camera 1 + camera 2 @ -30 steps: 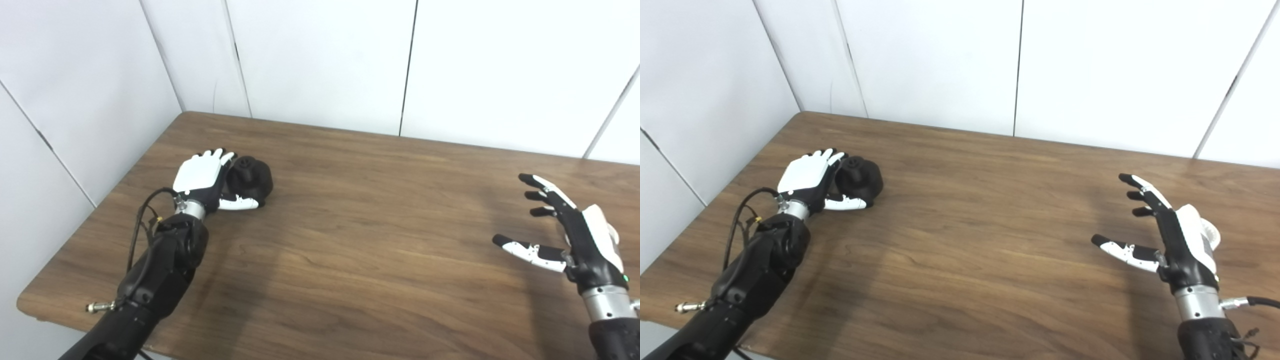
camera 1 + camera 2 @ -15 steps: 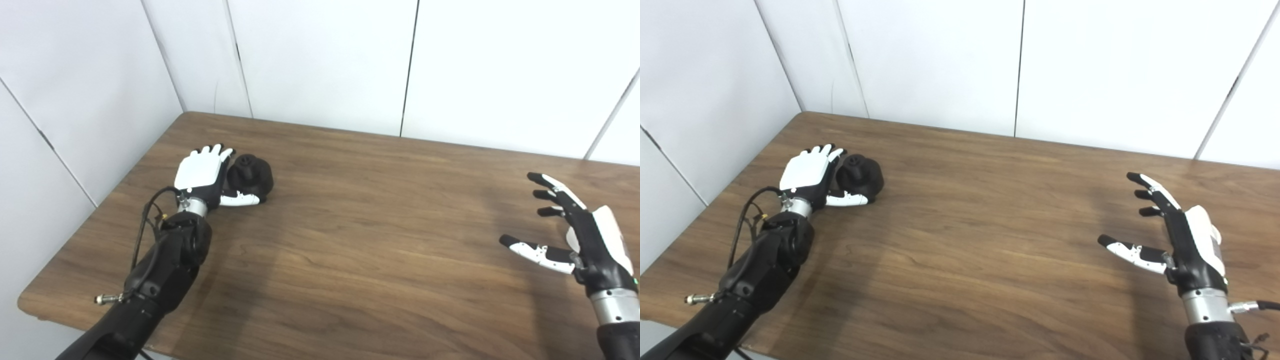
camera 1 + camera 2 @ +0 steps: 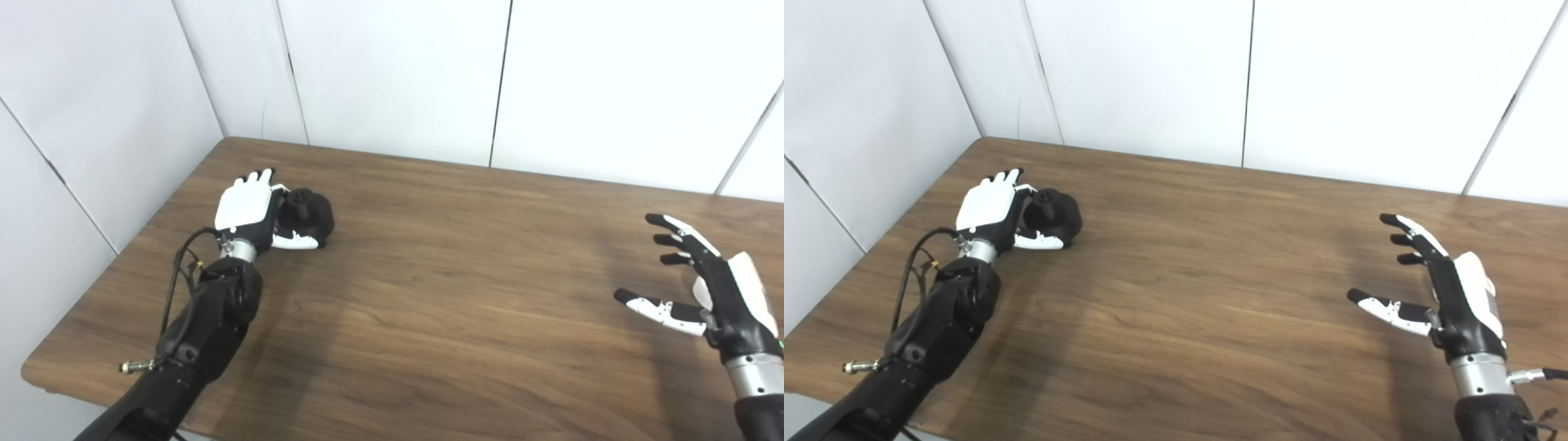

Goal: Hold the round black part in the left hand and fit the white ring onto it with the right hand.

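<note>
Round black part (image 3: 308, 212) on table (image 3: 429, 294), far left, against left hand (image 3: 248, 208).

Part rests on the wood just right of the left palm; thumb (image 3: 295, 242) lies along its near side, index finger bent in toward its far side, other fingers extended. Part is matte black, domed, with a raised knob on top. Right hand (image 3: 1451, 288) hovers well apart at far right, fingers spread, holding nothing.

Round black part (image 3: 308, 214) with top knob, upright on table's far-left area
</note>
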`<state>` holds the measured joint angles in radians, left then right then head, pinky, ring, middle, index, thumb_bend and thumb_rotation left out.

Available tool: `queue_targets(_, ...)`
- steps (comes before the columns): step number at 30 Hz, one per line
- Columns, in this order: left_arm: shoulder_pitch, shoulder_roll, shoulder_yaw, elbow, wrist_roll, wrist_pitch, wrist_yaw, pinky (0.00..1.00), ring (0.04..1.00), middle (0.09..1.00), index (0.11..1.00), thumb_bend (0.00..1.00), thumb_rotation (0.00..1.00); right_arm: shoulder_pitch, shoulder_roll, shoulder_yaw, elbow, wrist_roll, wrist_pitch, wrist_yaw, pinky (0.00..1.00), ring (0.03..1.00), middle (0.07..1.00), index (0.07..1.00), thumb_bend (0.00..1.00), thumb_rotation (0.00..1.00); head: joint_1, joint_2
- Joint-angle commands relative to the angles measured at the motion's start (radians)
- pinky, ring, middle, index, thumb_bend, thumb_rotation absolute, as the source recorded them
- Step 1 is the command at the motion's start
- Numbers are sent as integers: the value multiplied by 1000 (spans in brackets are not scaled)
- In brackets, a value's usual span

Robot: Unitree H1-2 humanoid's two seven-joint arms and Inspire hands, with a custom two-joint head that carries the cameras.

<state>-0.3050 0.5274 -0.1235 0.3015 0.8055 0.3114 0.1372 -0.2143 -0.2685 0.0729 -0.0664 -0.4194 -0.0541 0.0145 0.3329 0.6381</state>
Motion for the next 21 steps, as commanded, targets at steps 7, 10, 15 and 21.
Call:
queue_targets(7, -26, 22, 3, -19, -3, 16, 12, 1000, 1000, 1000, 615, 971, 446, -26, -16, -15, -43, -1, -7, 3, 693, 808, 877, 830, 646, 134, 1, 4)
queue_targets(10, -26, 23, 4, -15, -8, 10, 16, 1000, 1000, 1000, 613, 967, 440, -29, -14, -17, -38, 2, -12, 2, 698, 812, 877, 830, 647, 136, 1, 4)
queue_targets(15, -26, 26, 1, -18, -5, 10, 14, 1000, 1000, 1000, 614, 962, 445, -34, -13, -20, -35, 12, -20, 4, 702, 813, 880, 830, 646, 125, 1, 8)
queue_targets(21, -21, 25, -9, -20, -5, -4, 15, 1000, 1000, 1000, 618, 969, 459, -38, -13, -22, -42, 6, -12, 4, 694, 814, 874, 827, 652, 137, -3, 9)
